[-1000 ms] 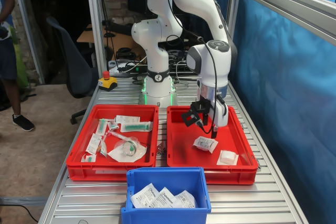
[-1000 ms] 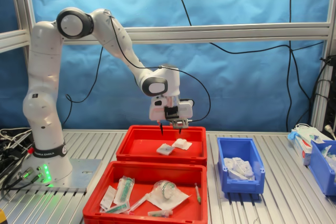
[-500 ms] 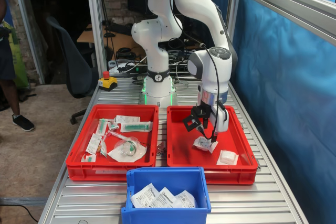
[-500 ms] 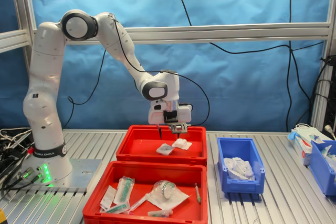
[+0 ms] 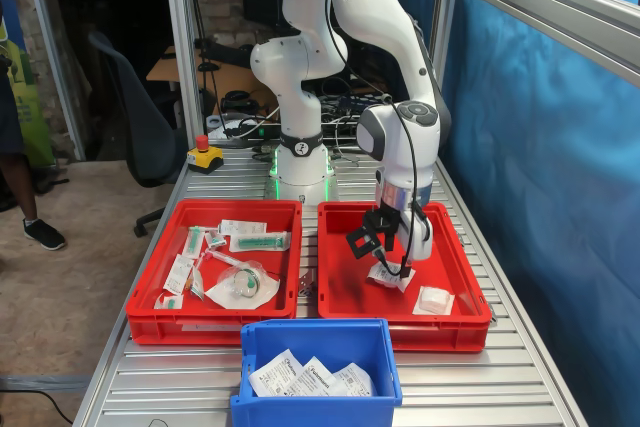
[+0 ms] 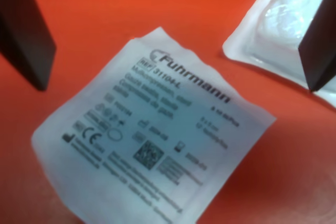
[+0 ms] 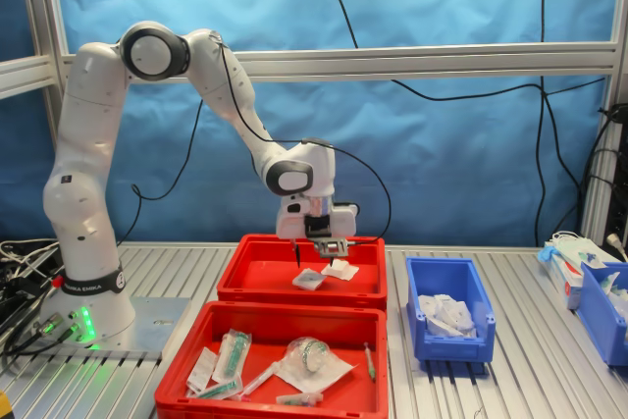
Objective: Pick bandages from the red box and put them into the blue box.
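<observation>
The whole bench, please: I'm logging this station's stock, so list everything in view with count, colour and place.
red box: one, red, at the first exterior view's right, holding the bandages.
bandages: two in the red box, white; one printed packet under the gripper, one beside it; several more in the blue box.
blue box: one, blue, in front of the two red trays in the first exterior view.
second red tray: one, red, at the first exterior view's left, with syringes and tubing packs.
emergency stop button: one, yellow with red cap, behind the trays.
further blue bin: one, at the second exterior view's right edge.
gripper: one, black fingers, open, low over the printed packet.
</observation>
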You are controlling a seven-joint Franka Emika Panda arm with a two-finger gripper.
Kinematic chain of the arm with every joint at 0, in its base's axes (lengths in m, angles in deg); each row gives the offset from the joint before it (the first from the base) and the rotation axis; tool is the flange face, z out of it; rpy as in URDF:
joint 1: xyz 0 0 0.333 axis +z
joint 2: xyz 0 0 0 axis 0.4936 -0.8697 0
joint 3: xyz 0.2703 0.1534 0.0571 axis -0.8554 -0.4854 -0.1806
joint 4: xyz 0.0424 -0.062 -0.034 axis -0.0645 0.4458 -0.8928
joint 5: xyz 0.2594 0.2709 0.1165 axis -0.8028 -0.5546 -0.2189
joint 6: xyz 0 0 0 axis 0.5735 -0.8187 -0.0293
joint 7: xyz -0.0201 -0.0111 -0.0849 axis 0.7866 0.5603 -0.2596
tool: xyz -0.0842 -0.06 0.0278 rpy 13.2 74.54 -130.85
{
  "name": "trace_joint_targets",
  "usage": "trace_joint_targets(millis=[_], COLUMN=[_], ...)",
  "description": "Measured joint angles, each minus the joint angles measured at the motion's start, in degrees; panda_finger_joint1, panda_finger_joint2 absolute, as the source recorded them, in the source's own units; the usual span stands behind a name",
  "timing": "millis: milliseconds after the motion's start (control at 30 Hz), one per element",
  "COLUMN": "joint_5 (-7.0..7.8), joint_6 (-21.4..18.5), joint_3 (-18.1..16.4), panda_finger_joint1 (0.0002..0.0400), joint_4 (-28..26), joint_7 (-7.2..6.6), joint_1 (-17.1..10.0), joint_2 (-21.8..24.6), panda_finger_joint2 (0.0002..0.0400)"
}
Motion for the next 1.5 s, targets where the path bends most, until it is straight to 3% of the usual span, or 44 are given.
trace_joint_targets(millis=[1067, 1500], joint_5=[-0.02, -0.02], joint_6=[0.23, 0.23], joint_3=[0.84, 0.84], panda_finger_joint1=[0.04, 0.04], joint_4=[-3.62, -4.2], joint_7=[0.0, 0.0], joint_1=[0.2, 0.22], joint_2=[-7.09, -7.41], panda_finger_joint2=[0.04, 0.04])
